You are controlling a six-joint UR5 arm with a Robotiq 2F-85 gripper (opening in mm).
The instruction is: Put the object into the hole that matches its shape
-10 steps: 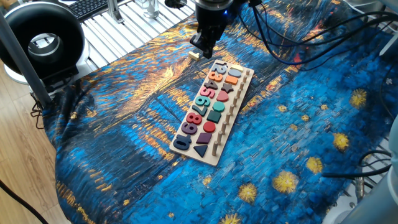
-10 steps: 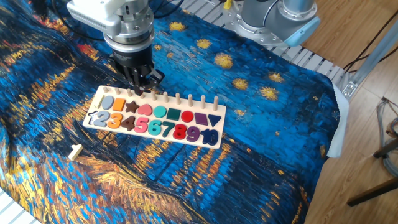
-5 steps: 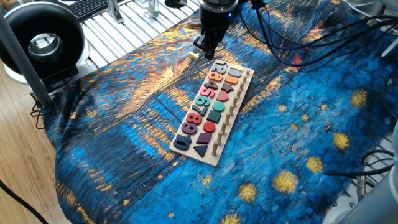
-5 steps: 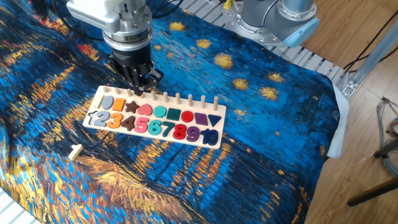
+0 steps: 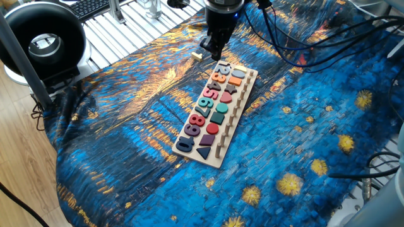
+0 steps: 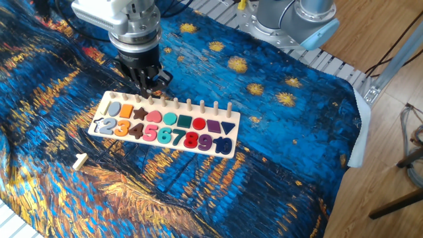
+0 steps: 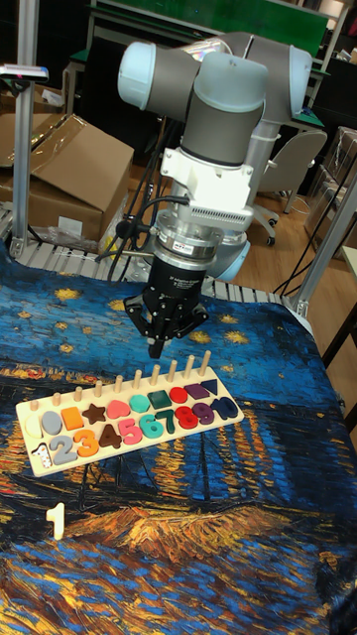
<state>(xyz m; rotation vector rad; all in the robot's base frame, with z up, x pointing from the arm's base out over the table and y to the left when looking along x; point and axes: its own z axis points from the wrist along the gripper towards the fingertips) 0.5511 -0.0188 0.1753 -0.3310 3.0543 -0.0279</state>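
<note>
The object (image 6: 80, 160) is a tiny cream piece shaped like a 1. It lies loose on the blue cloth, in front of the long wooden board (image 6: 165, 147), and shows again as the object (image 5: 197, 55) and the object (image 7: 57, 520). The hole (image 7: 42, 454) is the small recess at the board's number-column end, beside the grey 2. My gripper (image 6: 147, 89) hangs above the peg row behind the board, its fingers together and empty. It also appears as my gripper (image 7: 156, 347) and my gripper (image 5: 211, 50), a short way from the object.
Coloured numbers and shape pieces fill the board (image 5: 218, 154). A round black device (image 5: 41, 38) and a metal post stand at the table's left edge. Black cables (image 5: 284, 44) trail behind the arm. Cardboard boxes (image 7: 69, 169) sit beyond the table.
My gripper has drifted slightly along the board's far end and lowered a little. The object and board have not moved.
</note>
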